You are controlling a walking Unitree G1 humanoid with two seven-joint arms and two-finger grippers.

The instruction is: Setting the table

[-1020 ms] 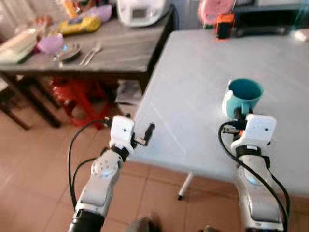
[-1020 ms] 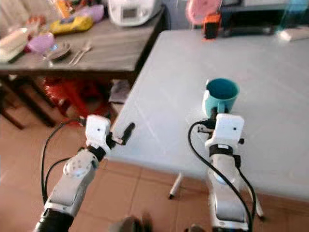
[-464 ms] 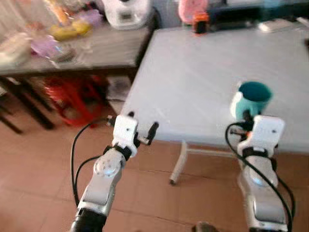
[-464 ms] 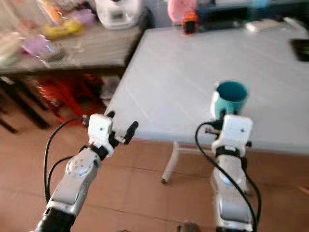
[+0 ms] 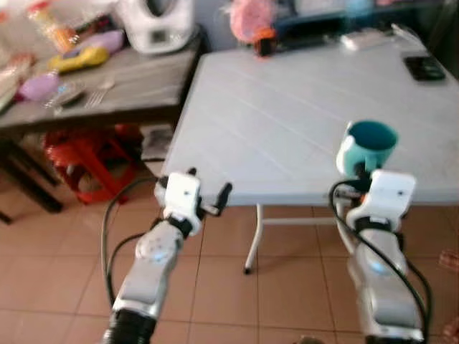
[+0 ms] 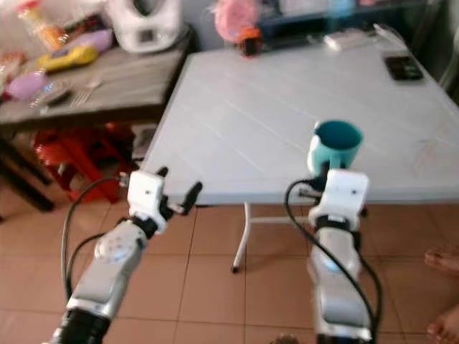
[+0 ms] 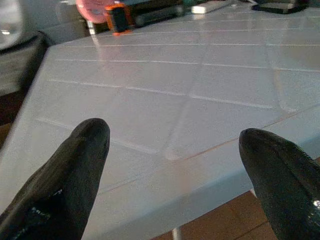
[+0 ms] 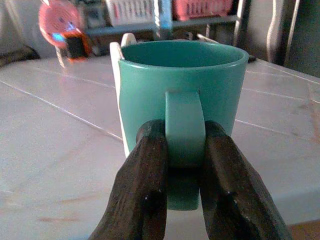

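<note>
One teal mug (image 8: pixel 182 112) (unlabelled), right hand (image 8: pixel 184 165) clamped

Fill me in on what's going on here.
The robot stands at the near edge of a white table, setting it. Its right tool is shut on the handle of a teal mug, held upright at the table's near edge; whether the mug touches the top is unclear. The left tool is open and empty, at the table's near corner. A darker side table to the left holds dishes, cutlery and an appliance.
</note>
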